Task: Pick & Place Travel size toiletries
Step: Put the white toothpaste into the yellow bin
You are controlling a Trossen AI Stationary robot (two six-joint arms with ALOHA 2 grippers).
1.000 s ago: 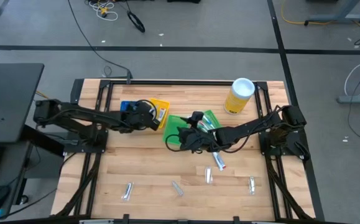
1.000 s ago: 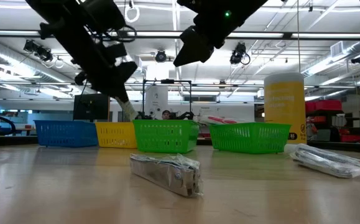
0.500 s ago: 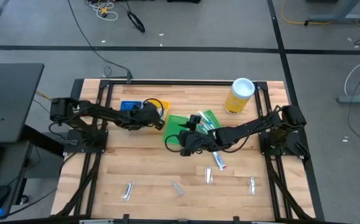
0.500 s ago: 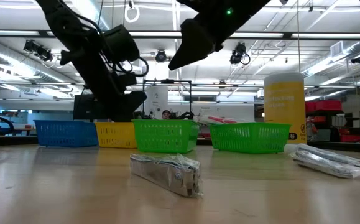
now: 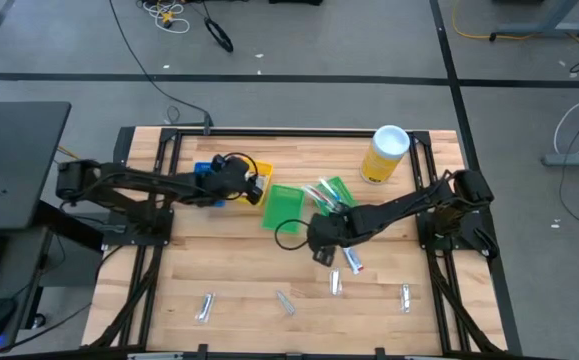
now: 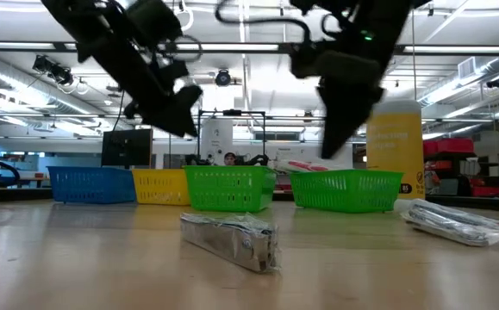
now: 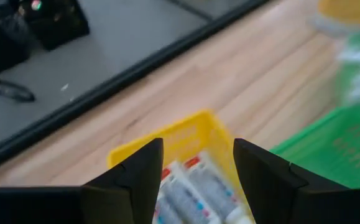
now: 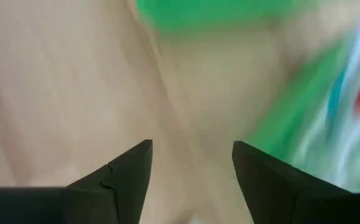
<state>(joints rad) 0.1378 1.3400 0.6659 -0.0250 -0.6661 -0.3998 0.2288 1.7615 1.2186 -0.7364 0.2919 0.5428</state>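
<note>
My right gripper (image 5: pixel 321 240) hangs jaws spread and empty just beside the toothpaste tube (image 5: pixel 352 260), which lies lengthwise toward the near edge. My left gripper (image 7: pixel 197 163), open too, is over the yellow bin (image 7: pixel 186 134).

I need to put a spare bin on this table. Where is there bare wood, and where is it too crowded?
Bare wood runs along the table's left edge, below the blue plastic bin. The strip between the yellow plastic bin and the tall yellow canister is also free. The middle is crowded: two green plastic bins, both arms, loose small wrapped nail clippers in front.
</note>
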